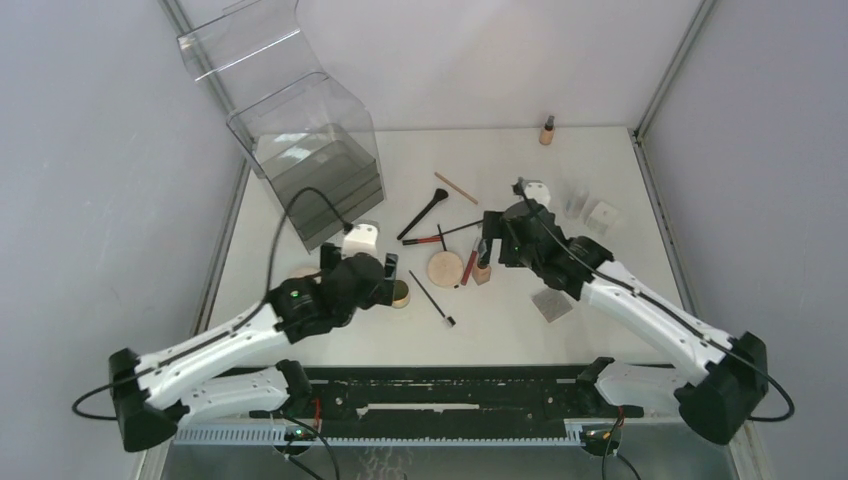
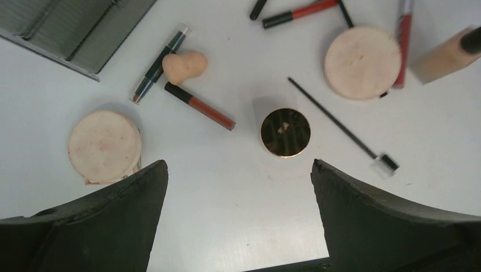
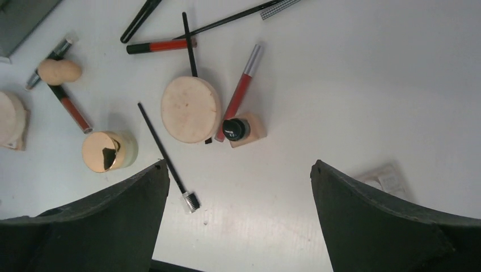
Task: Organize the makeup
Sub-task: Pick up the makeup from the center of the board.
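**Hazards in a crowded knot of makeup**

At the upper left of the overhead view the clear organizer (image 1: 310,160) is standing close to the makeup on the desk (image 1: 520,330), so several items are facing only a short carry. The left gripper (image 2: 238,187) is hovering with its jaws spread wide, holding nothing. In its wrist view the left compact (image 2: 105,145) is lying at the left. The peach sponge (image 2: 184,65) is resting against a dark pencil (image 2: 148,76) higher up. The gold-lidded jar (image 2: 285,132) is sitting just above the gap between the fingers.

Judged risk: jaws closing on the jar's round wall may be squeezing it out sideways, or one finger may be sweeping the spoolie brush (image 2: 340,126) lying just beside it.

In the centre, the middle compact (image 3: 191,109), a red lip tube (image 3: 241,90) and the upright beige bottle (image 3: 243,129) are crowding together, touching or nearly so. The right gripper (image 3: 238,187), jaws likewise wide apart and empty, is hanging over this knot. A grasp there is risking two things caught at once, or a tipped bottle. Both arms are reaching close to each other, so a collision is possible. At the right, the white cube box (image 1: 604,215) is standing apart.
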You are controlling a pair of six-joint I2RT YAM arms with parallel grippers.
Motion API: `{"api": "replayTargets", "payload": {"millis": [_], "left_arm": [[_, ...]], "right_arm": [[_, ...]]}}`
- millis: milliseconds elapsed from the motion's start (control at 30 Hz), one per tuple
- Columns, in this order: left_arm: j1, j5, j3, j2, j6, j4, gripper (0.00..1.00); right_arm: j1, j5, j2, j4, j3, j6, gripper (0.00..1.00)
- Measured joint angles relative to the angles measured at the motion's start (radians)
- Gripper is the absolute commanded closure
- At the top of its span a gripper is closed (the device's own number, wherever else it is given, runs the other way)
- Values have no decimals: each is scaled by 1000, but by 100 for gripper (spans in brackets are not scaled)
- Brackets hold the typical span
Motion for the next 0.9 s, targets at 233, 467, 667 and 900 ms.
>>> {"api": "replayTargets", "payload": {"millis": [233,467,667,900], "left_arm": [[-25,-11,0,182,8,-3,0],[66,153,0,200,-26,47,0],[66,248,0,299,-92,99,0],[84,305,-17,394,-139,148,0]], "right_arm": [[0,41,-126,-52,-45,63,0],[0,-39,-72,-68,-126,130,0],[0,-59,-69,-75,-133,151,0],[-2,-58,-78,-75,-133,149,0]]}}
